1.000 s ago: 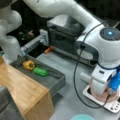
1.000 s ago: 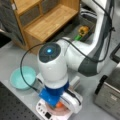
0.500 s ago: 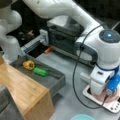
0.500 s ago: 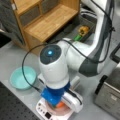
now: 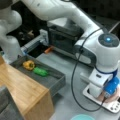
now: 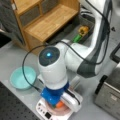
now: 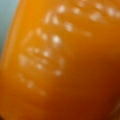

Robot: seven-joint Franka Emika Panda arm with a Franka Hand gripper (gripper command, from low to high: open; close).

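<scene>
Claw (image 6: 58, 103) sits low over the white scale (image 6: 47, 113) at a front view's bottom, right on an orange object (image 7: 65, 65) resting on its pink plate (image 6: 65, 110); can't tell if spread or pinching. Object fills wrist view, so cam is v. close.

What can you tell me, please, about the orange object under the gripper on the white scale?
The orange object is a small, glossy, bright orange thing, its kind unclear. In a front view only a sliver shows below the blue part of the gripper. It sits over a pinkish plate on the white scale. In the wrist view it fills nearly the whole picture, smooth with pale speckled highlights, so the camera is very close. Whether the fingers touch it is hidden.
</scene>
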